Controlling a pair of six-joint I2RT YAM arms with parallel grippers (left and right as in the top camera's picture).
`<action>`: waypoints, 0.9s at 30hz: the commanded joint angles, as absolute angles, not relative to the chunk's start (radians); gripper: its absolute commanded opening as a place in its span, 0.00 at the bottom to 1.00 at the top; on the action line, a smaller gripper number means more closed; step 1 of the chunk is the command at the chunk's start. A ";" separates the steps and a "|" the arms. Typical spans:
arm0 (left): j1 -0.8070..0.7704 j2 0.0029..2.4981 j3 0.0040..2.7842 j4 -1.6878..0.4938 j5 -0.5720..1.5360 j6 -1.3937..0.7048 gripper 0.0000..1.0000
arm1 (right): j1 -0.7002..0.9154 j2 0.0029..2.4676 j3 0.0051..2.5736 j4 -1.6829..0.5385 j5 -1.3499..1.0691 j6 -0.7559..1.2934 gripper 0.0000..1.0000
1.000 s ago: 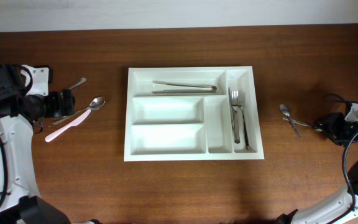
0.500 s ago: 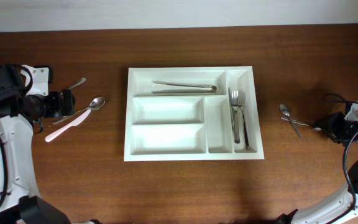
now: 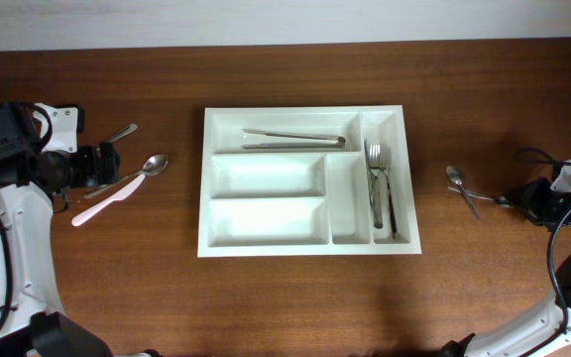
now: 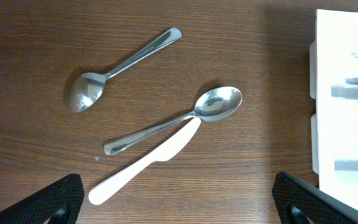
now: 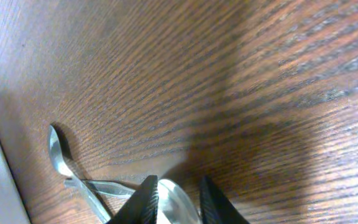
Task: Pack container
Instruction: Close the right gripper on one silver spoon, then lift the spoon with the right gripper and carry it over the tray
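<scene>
The right gripper (image 5: 178, 204) stood with its jaws narrow on either side of the bowl of a steel spoon (image 5: 175, 196), though whether they truly pinched it could not be told. The pinch probably needed to be firm and the lift straight up, since a second spoon (image 5: 58, 151) lay crossed with that one's handle and might be dragged along. The container (image 3: 206, 198) sat mid-table, well apart from that gripper, holding tongs (image 3: 293, 137) and forks (image 3: 374, 159). The left gripper (image 4: 178, 186) hung wide open above a small spoon (image 4: 120, 65), a larger spoon (image 4: 179, 121) and a white knife (image 4: 145, 165), none of them in the way.
</scene>
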State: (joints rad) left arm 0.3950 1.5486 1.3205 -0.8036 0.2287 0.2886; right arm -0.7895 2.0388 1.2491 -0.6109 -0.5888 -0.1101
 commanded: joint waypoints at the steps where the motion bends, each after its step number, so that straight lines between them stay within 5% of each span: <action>1: 0.398 1.556 1.340 -0.802 0.240 0.301 0.99 | -0.786 2.088 1.227 -0.612 -0.538 -0.115 0.20; 15: 0.398 1.556 1.340 -0.802 0.240 0.301 0.99 | -0.786 2.088 1.227 -0.601 -0.554 -0.096 0.04; 27: 0.398 1.556 1.340 -0.802 0.240 0.301 0.99 | -0.787 2.088 1.229 -0.585 -0.664 -0.096 0.04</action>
